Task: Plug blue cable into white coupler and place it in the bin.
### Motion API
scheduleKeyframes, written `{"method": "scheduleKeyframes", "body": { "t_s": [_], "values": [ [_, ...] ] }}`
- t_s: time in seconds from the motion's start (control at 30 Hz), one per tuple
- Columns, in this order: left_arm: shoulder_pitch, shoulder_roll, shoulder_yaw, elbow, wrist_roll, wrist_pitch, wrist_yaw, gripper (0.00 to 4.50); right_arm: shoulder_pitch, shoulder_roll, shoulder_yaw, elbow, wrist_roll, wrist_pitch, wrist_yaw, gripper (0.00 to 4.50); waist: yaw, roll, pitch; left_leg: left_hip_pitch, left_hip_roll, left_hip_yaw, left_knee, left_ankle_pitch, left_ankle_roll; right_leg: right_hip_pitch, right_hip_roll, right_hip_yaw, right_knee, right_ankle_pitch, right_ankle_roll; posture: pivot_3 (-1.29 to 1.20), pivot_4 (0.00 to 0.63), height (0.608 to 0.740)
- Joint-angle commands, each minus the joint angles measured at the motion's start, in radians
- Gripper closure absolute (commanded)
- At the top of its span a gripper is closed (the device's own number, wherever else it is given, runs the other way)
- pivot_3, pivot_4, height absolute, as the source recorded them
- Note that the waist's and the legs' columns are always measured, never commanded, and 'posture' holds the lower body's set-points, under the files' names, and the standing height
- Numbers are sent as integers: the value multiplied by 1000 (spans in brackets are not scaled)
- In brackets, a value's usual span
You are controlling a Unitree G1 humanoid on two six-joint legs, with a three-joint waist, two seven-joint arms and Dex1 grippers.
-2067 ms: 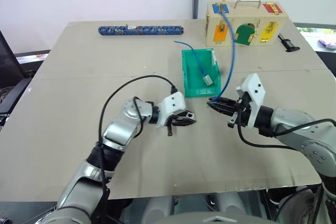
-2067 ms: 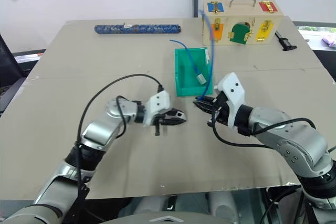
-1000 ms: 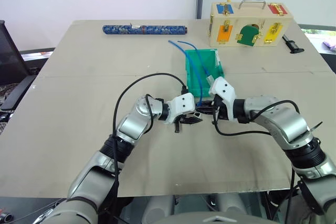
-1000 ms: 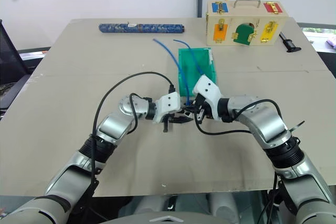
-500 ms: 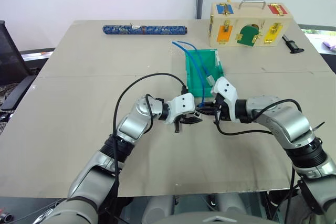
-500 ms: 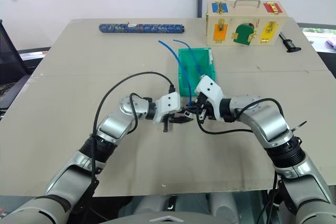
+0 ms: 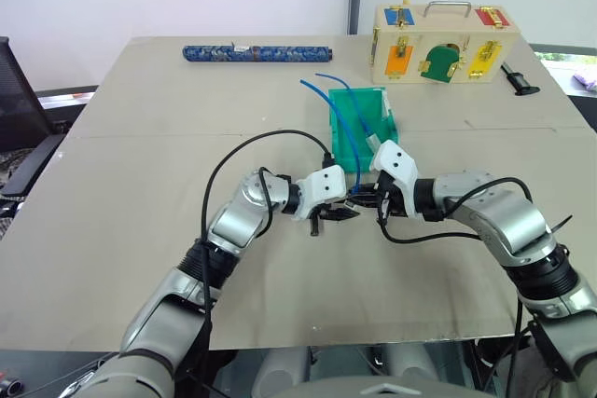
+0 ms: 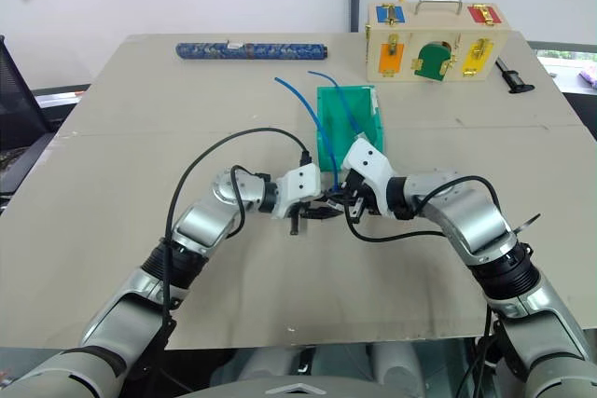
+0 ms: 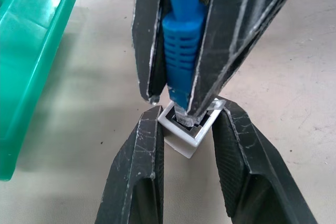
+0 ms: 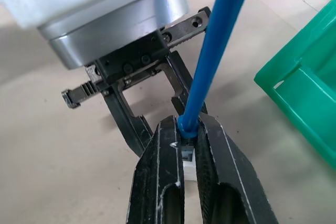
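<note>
Just in front of the teal bin [image 7: 338,137] my two grippers meet tip to tip above the table. My left gripper [image 9: 187,116] is shut on the white coupler [image 9: 181,141], whose socket faces the other hand. My right gripper [image 10: 187,123] is shut on the ribbed boot of the blue cable [image 9: 180,51]. The cable's clear plug tip sits at the mouth of the socket. From my right gripper [image 7: 359,200] the blue cable [image 7: 328,104] arcs up and back over the bin's left side, with its far end in the air. In the head view, my left gripper [image 7: 343,214] hides the coupler.
Another blue cable ending in a grey-white block [image 7: 373,143] lies in the bin. A pale wooden box with coloured latched doors [image 7: 443,41] stands at the back right, with a black tool [image 7: 516,78] beside it. A blue patterned roll [image 7: 256,51] lies along the far edge.
Since two seconds ago both grippers have come together in front of the bin. Over the last second the right wrist has turned slightly and the cable's free end has swayed; the left has held still.
</note>
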Motion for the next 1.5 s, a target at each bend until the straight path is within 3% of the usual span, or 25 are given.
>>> {"method": "scheduleKeyframes", "body": {
  "t_s": [0.03, 0.13, 0.47, 0.8, 1.0, 1.1, 1.33, 1.5],
  "values": [
    [-3, -1, -5, -2, 11, 5, 3, 3741, 2, -44, 72, 14, -58, 26, 31, 4500, 0, 0, 0, 0, 0, 0, 0, 0, 0, 0, 0, 0, 0, 0, 0, 0, 150, 740],
    [-2, -3, -4, -3, 13, 6, 6, 3741, -24, -70, 110, 21, -94, 26, 52, 4500, 1, 0, -1, 0, 0, 0, 0, 0, 0, 0, 0, 0, 0, 0, 0, 0, 150, 740],
    [5, -6, -1, -13, 16, 8, 15, 3741, -91, -9, 186, 95, -133, 68, 67, 4500, 0, 0, -4, 2, 0, 0, 0, 0, 0, 2, 0, 0, 0, 0, 0, 0, 150, 740],
    [13, -7, 3, -23, 15, 17, 24, 3741, -54, -8, 243, 96, -201, 49, 95, 4500, -2, -1, -14, 3, 0, 0, 0, 0, 0, 3, 0, 0, 1, 0, 0, 0, 150, 740],
    [17, -9, 6, -28, 13, 21, 25, 3741, -27, 41, 153, 148, -237, -101, 36, 4500, -4, -2, -18, 4, 0, 0, 0, 0, 0, 3, 0, 0, 1, 0, 0, 0, 150, 740],
    [16, -4, 13, -30, 7, 26, 23, 3741, 5, 63, 25, 109, -178, -137, 27, 3513, -4, -2, -17, 5, 1, 0, 0, 0, 0, 4, 1, 0, 1, 0, 0, 0, 150, 740],
    [19, -1, 40, -57, -29, 88, 22, 3741, 147, 37, -291, -127, 32, -208, 60, 171, 2, -1, -15, -1, 0, -2, 0, 0, 0, -1, 0, -1, 0, 0, 0, 0, 150, 740],
    [2, -28, 131, -121, -136, 286, 60, 3741, 311, -17, -420, -317, 96, -217, 29, 26, 3, -1, -15, -2, 0, -2, -2, 0, 0, -2, 0, -1, -1, 0, 0, 0, 150, 740]
  ]
}}
